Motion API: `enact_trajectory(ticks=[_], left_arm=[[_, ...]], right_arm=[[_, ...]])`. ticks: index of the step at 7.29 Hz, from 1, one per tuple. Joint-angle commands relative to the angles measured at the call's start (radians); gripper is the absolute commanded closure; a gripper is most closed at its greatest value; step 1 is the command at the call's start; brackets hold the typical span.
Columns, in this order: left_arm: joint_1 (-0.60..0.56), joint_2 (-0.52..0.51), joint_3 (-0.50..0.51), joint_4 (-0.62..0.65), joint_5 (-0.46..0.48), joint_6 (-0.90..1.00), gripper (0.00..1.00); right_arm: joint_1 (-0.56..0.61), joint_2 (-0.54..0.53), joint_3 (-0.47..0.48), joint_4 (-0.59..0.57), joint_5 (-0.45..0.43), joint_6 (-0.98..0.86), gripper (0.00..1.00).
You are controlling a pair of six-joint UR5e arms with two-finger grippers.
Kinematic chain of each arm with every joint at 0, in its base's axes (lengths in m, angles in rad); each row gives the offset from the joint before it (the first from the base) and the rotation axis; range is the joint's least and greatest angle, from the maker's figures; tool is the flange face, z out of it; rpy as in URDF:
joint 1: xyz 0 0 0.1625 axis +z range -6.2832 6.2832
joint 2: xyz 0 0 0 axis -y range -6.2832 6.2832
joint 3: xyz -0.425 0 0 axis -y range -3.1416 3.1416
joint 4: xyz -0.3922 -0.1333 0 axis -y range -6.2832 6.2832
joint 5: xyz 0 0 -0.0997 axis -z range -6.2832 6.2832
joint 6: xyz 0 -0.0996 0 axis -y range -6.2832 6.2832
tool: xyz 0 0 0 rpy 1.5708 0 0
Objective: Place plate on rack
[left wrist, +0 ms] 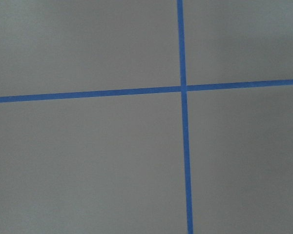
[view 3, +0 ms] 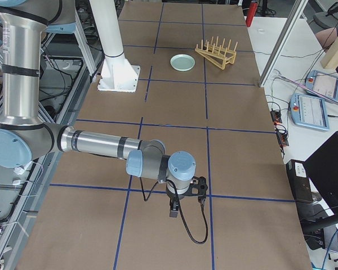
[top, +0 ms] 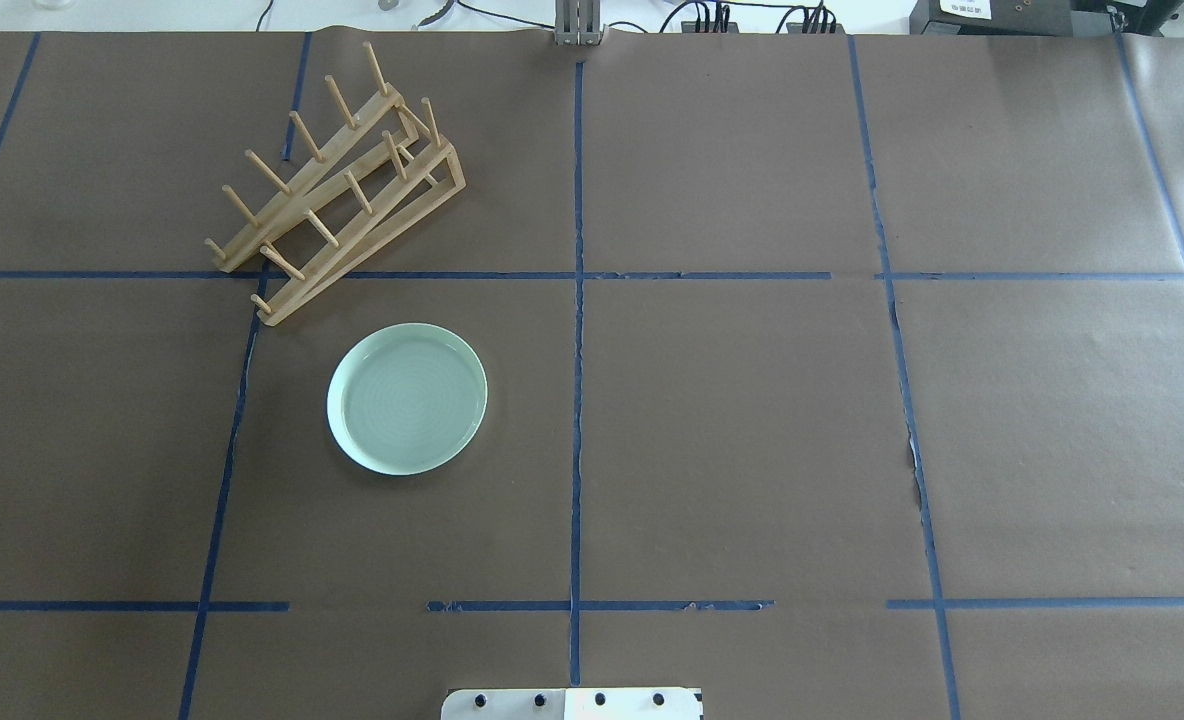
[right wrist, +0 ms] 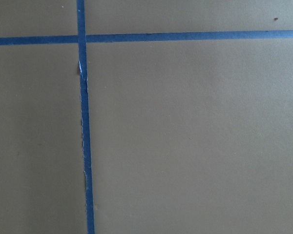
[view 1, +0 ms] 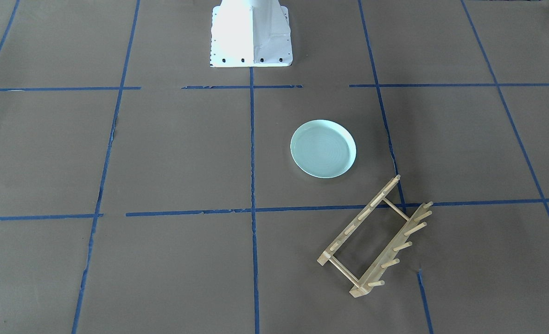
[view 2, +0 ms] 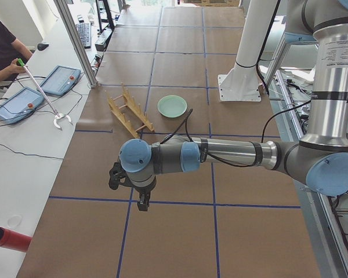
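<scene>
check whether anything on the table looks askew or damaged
The rack sits diagonal to the blue tape grid, straddling a line. The brown paper looks torn along a tape seam. The plate lies flat and intact, apart from the rack.

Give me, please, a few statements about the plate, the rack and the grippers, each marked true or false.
1. The plate lies flat on the table, rim up. True.
2. The plate stands between the rack's pegs. False: it lies beside the rack, apart from it.
3. No dish sits in the rack. True.
4. A gripper holds the plate. False: the left gripper and the right gripper hang over the table far from it.
5. The rack lies square to the tape lines. False: it lies at a slant across them.
</scene>
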Motion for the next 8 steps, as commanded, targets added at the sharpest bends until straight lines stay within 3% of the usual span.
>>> enact_trajectory(ticks=[1,6,8], left_arm=[[0.002,-0.01,-0.004,-0.016,0.027,0.002,0.0],[0.006,0.021,-0.043,-0.064,0.024,-0.003,0.0],[0.11,0.018,-0.136,-0.122,-0.052,-0.236,0.0]], right_arm=[[0.0,-0.001,0.0,0.0,0.0,0.0,0.0],[0.0,-0.001,0.0,0.0,0.0,0.0,0.0],[0.0,-0.001,-0.002,0.0,0.0,0.0,0.0]])
